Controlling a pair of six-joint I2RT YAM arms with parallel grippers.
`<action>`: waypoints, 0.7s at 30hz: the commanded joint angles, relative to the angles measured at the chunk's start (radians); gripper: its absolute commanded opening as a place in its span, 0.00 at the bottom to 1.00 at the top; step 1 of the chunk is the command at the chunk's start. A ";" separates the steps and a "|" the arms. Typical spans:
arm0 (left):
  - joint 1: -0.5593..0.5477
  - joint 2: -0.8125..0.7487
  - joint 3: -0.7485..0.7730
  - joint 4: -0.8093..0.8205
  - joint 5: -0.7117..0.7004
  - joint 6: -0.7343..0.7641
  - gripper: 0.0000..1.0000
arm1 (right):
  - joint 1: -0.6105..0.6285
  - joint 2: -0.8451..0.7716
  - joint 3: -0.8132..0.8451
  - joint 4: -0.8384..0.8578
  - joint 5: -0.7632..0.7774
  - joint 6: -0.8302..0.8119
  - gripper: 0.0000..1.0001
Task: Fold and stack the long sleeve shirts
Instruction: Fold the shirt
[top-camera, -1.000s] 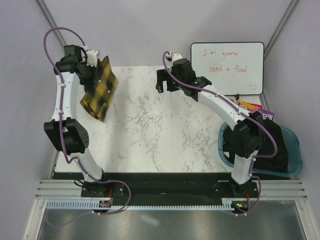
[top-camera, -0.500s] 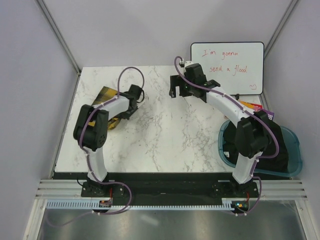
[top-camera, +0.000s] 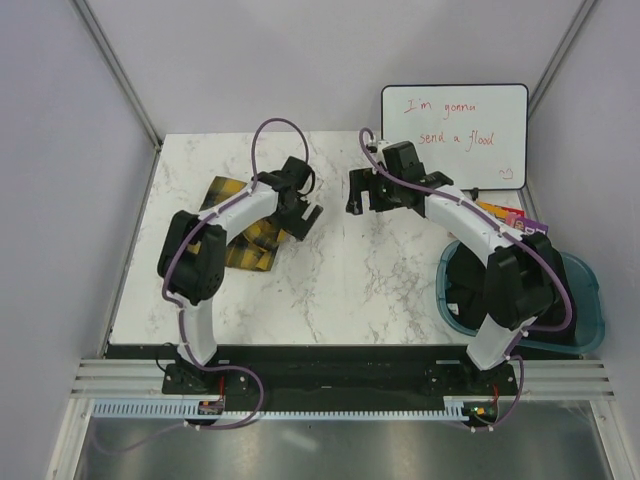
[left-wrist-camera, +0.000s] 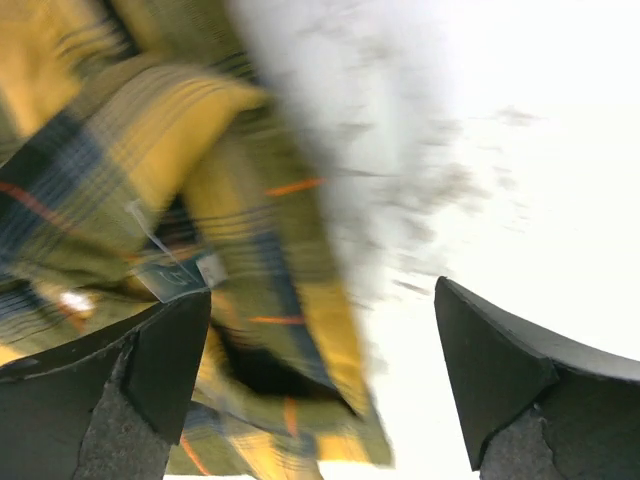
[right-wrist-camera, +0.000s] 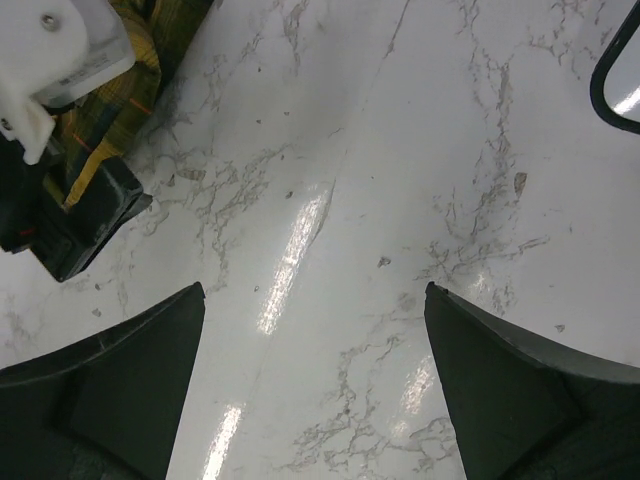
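A yellow-and-black plaid long sleeve shirt (top-camera: 243, 240) lies bunched in a loose bundle on the left part of the marble table (top-camera: 340, 290). My left gripper (top-camera: 304, 216) hovers just right of it, jaws wide open and gripping nothing. In the left wrist view the shirt (left-wrist-camera: 150, 190) is blurred and fills the left side, its edge reaching under the open left gripper (left-wrist-camera: 320, 295). My right gripper (top-camera: 361, 196) stands open over bare marble at the back middle. The right wrist view shows the open right gripper (right-wrist-camera: 315, 290), with the shirt (right-wrist-camera: 140, 70) and the left gripper's body (right-wrist-camera: 60, 200) at top left.
A whiteboard (top-camera: 455, 135) with red writing leans at the back right. A teal bin (top-camera: 592, 312) holding dark cloth sits off the table's right edge, behind the right arm. Colourful items (top-camera: 505, 212) lie beside it.
The left arm swung from the back left corner, where it held the shirt up, down and right to the table. Its jaws opened and the shirt now lies loose. The right gripper shifted slightly nearer.
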 joint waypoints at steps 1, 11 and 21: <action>-0.030 -0.128 0.118 -0.143 0.324 -0.060 0.99 | -0.022 -0.031 -0.020 -0.006 -0.095 -0.015 0.98; 0.364 -0.246 0.060 -0.247 0.527 0.286 0.80 | -0.028 -0.070 -0.115 0.057 -0.272 0.025 0.98; 0.486 -0.224 -0.257 -0.137 0.392 0.624 0.34 | -0.028 -0.106 -0.178 0.080 -0.333 0.053 0.98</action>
